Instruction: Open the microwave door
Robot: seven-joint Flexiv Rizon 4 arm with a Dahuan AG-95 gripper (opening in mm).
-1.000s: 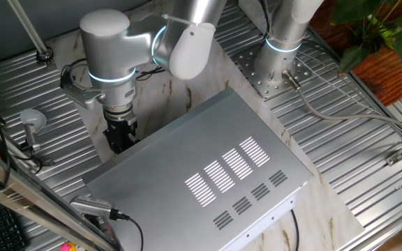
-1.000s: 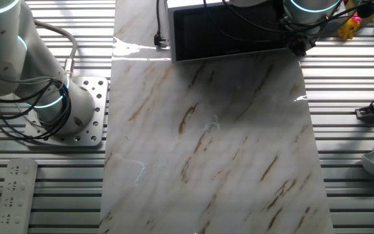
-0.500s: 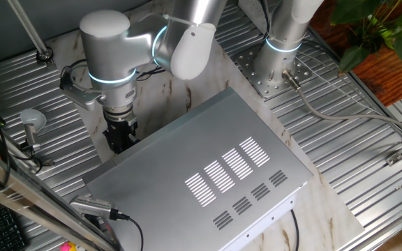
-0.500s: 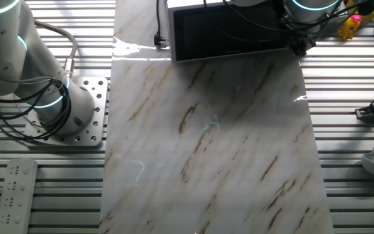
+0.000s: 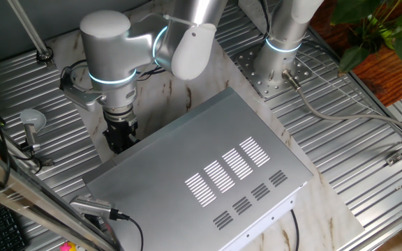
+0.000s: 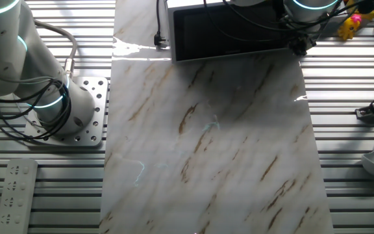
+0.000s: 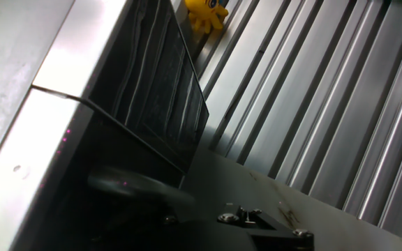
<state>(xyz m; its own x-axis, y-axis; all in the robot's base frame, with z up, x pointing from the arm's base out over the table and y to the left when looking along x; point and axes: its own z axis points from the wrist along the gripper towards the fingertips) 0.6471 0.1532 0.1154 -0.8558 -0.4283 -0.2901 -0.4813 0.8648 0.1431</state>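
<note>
No change vs 1 s ago: I'm holding still at the microwave door (image 6: 229, 32) corner.
My gripper (image 5: 120, 136) is sitting by the microwave (image 5: 208, 174); grip state can't tell; door not opening yet.

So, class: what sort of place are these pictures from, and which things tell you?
Most likely a robotics lab or test bench, not a kitchen. The microwave sits on a ribbed metal table, one robot arm base is bolted to it, and cables trail across.

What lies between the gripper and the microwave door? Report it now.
Nothing shows between them. In the other fixed view the gripper sits right at the end of the door. Whether they touch cannot be told.
</note>
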